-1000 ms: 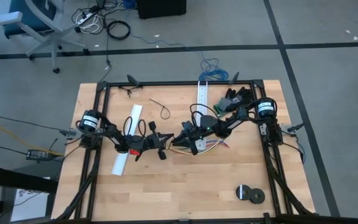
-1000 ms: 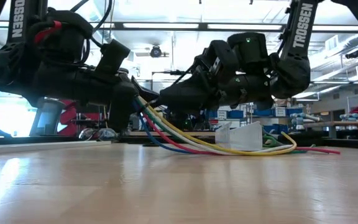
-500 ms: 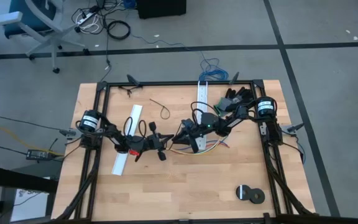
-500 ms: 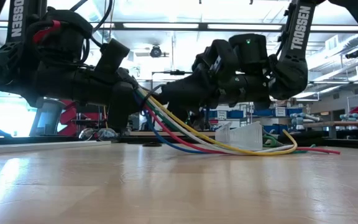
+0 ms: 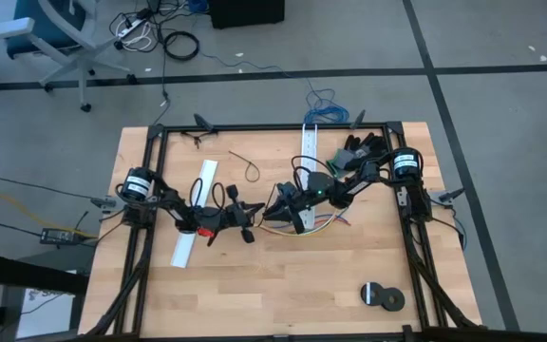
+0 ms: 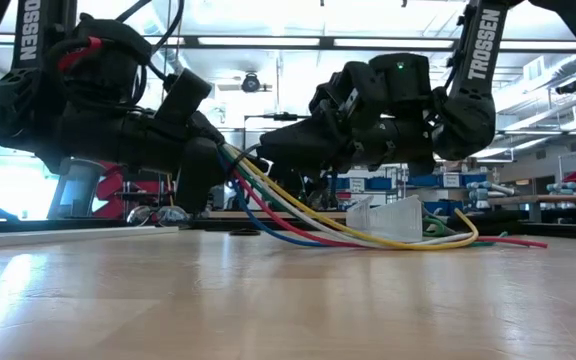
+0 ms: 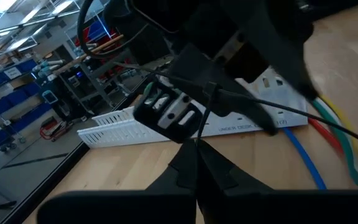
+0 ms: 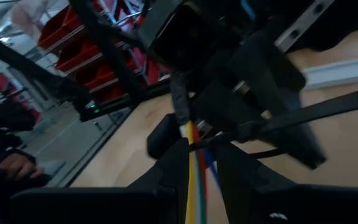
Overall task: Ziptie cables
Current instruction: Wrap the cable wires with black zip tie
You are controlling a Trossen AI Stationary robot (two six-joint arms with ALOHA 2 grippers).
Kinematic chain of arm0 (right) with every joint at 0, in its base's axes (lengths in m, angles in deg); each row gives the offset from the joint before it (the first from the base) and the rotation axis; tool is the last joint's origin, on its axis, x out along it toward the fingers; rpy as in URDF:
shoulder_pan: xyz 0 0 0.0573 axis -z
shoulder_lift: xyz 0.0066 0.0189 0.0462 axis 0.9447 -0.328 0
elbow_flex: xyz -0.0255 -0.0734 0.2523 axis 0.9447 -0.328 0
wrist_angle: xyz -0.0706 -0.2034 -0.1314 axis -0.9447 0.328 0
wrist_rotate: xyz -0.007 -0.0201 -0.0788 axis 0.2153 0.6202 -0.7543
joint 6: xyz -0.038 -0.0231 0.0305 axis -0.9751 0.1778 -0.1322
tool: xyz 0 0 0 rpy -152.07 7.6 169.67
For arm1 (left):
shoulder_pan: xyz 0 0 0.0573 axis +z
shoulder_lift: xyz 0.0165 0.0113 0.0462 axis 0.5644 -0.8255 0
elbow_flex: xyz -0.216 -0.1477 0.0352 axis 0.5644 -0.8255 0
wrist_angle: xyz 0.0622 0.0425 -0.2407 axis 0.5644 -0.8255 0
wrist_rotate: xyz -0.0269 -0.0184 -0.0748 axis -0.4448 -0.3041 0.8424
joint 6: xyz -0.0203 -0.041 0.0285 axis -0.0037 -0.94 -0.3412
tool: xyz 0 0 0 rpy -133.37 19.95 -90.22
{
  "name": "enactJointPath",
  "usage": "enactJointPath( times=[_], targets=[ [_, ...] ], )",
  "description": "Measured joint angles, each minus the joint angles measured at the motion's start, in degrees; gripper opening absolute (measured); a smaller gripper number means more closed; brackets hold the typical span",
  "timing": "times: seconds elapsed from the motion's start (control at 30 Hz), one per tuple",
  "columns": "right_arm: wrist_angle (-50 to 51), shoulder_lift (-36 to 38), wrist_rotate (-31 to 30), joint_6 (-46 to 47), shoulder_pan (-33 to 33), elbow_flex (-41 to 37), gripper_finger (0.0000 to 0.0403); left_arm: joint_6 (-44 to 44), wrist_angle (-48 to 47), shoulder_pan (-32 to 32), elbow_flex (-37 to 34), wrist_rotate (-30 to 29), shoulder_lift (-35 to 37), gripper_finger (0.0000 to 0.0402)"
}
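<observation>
The cables are yellow, white, red and blue wires. Their far part lies on the table and their dark end is raised. My right gripper points level toward the table's left and is part open, not holding them. Facing it, my left gripper is shut on a thin black ziptie. This ziptie runs up to the cables' raised end and crosses them just past the right fingertips. Its other strand trails off toward the table's right. My left gripper pinches the ziptie's thin strand between its two shut fingertips, coming level from the table's left. The strand runs straight from the fingertips to the cables, clear of the table. My right gripper has its two fingers part open above the wire bundle, just behind the dark end. It comes level from the table's right, fingers along the wires. The dark end is lifted; the wires slope down behind it onto the table.
A white slotted channel lies under the left arm, and another from the far edge to beneath the right gripper. A loose looped ziptie lies far of centre. Black tape rolls sit near right.
</observation>
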Motion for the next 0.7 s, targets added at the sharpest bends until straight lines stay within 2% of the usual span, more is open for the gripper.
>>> enactJointPath(
  times=[0.4, 0.5, 0.63, 0.7],
  targets=[
    [-1.7, 0.0, -1.2, -0.2, 0.3, 0.4, 0.0069, -0.1, 0.1, 0.0, 0.0, 0.1, 0.0, 0.0004],
    [-0.8, 0.0, -0.8, -0.3, 0.3, 1.2, 0.0053, -0.1, 0.2, 0.0, 0.0, 0.2, 0.0, 0.0004],
    [1.2, 0.0, -0.8, -2.0, 0.3, 1.9, 0.0009, -0.1, 0.1, 0.0, 0.0, 0.3, 0.0, 0.0006],
    [1.4, 0.0, -0.8, -2.2, 0.3, 1.9, 0.0006, -0.1, 0.1, 0.0, 0.0, 0.3, 0.0, 0.001]
  ],
)
